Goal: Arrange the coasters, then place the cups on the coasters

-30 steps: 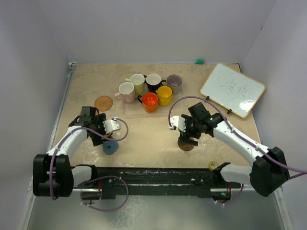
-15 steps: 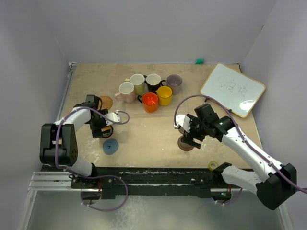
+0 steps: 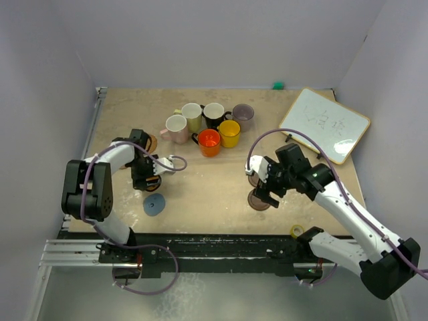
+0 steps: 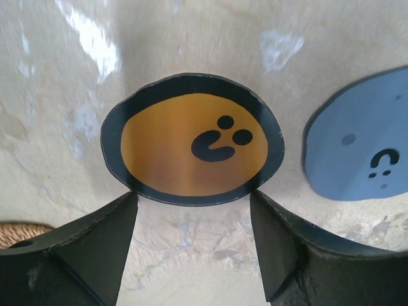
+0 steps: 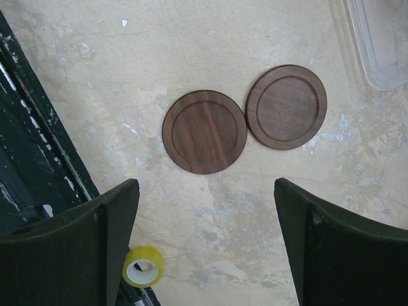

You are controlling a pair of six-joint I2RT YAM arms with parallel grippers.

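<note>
A dark-rimmed coaster with an orange centre (image 4: 191, 150) lies flat on the table. My left gripper (image 4: 192, 203) hovers low over it, open, its fingertips (image 4: 124, 210) flanking the coaster's near rim. The blue-grey coaster (image 4: 363, 146) lies closer to me. Two dark brown coasters (image 5: 204, 132) (image 5: 286, 106) lie side by side below my right gripper (image 5: 205, 191), which is open and holds nothing. An orange-brown coaster (image 3: 148, 142) peeks out behind the left arm. Several cups stand grouped at the back: pink (image 3: 176, 127), yellow-green (image 3: 192, 115), black (image 3: 214, 114), mauve (image 3: 243, 116), red-orange (image 3: 209, 142), yellow (image 3: 229, 132).
A whiteboard (image 3: 324, 124) lies at the back right. A small yellow tape roll (image 5: 143, 266) sits by the black rail at the table's near edge. A clear plastic container's corner (image 5: 379, 44) shows beside the dark coasters. A green object (image 3: 278, 85) rests against the back wall.
My left gripper has shifted slightly over the orange-centred coaster, and its jaws have narrowed. My right gripper has drawn back slightly from the dark brown coasters.
</note>
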